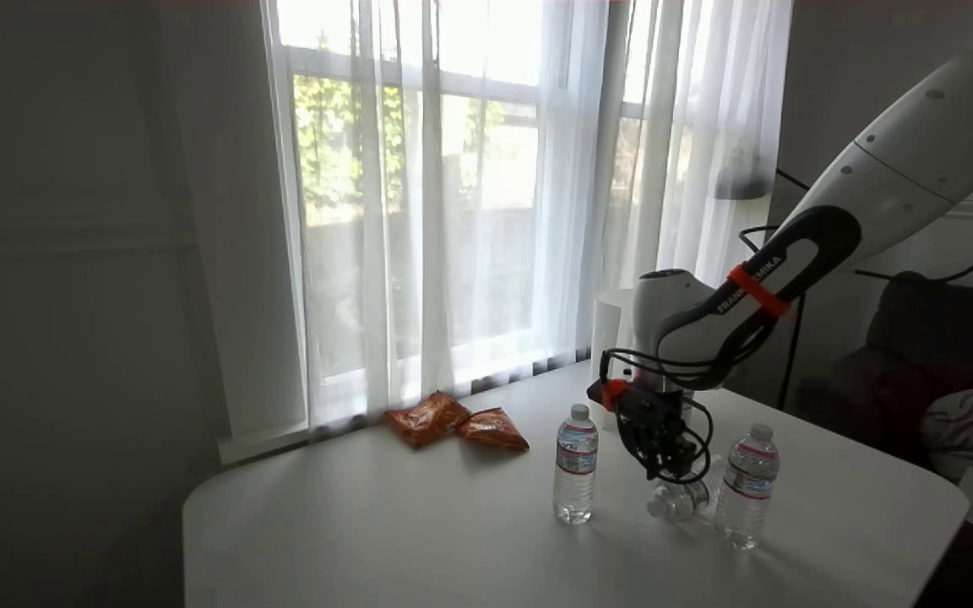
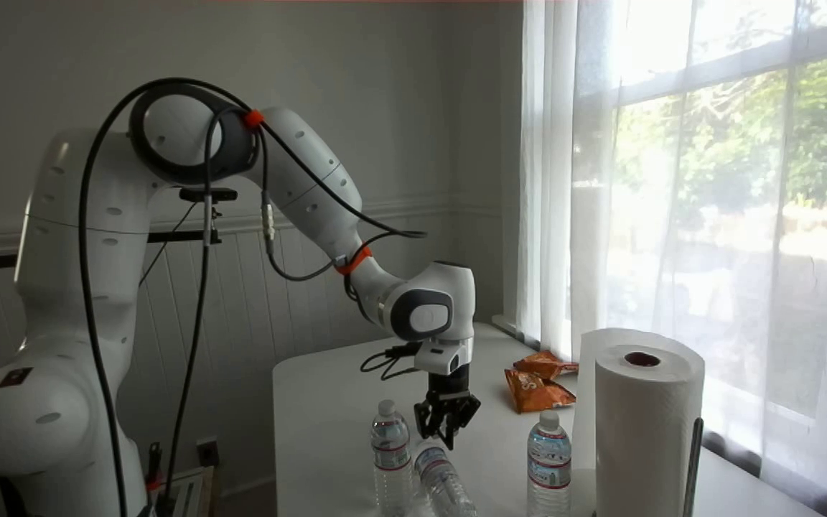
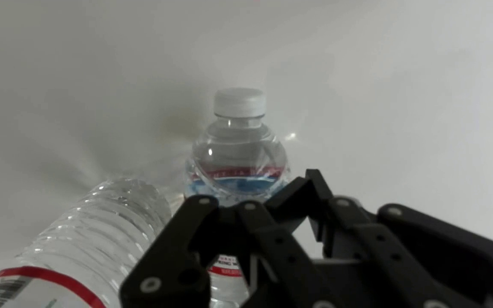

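Daylight is entering through the window (image 1: 486, 160), clipping to white at its top. The wall (image 1: 73, 338) beside the window is lying in shadow; the tabletop (image 1: 368, 532) below it is reflecting diffuse light. In the wrist view, a bottle (image 3: 239, 147) is showing specular highlights.

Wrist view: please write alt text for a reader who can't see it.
A shut black gripper fills the lower right, partly hiding a clear, white-capped water bottle. At lower left is another, ribbed bottle, all against a pale tabletop.
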Controlling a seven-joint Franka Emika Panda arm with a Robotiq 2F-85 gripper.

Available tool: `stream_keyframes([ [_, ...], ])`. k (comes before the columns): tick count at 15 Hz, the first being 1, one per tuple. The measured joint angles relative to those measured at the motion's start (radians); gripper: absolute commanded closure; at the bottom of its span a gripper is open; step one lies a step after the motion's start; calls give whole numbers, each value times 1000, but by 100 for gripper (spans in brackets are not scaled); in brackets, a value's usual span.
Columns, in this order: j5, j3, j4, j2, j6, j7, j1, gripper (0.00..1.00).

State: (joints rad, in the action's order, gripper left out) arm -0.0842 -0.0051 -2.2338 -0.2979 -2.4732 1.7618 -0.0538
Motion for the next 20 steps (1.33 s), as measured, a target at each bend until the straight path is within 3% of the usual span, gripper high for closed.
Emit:
stream_keyframes([
  [2,10,-8,4,0,0,-18,0,94],
  [3,13,-12,6,0,0,-23,0,70],
  [5,18,-14,7,0,0,-28,0,65],
  [14,115,0,13,0,25,-69,-4,3],
  [20,122,3,12,-14,39,-71,-7,0],
])
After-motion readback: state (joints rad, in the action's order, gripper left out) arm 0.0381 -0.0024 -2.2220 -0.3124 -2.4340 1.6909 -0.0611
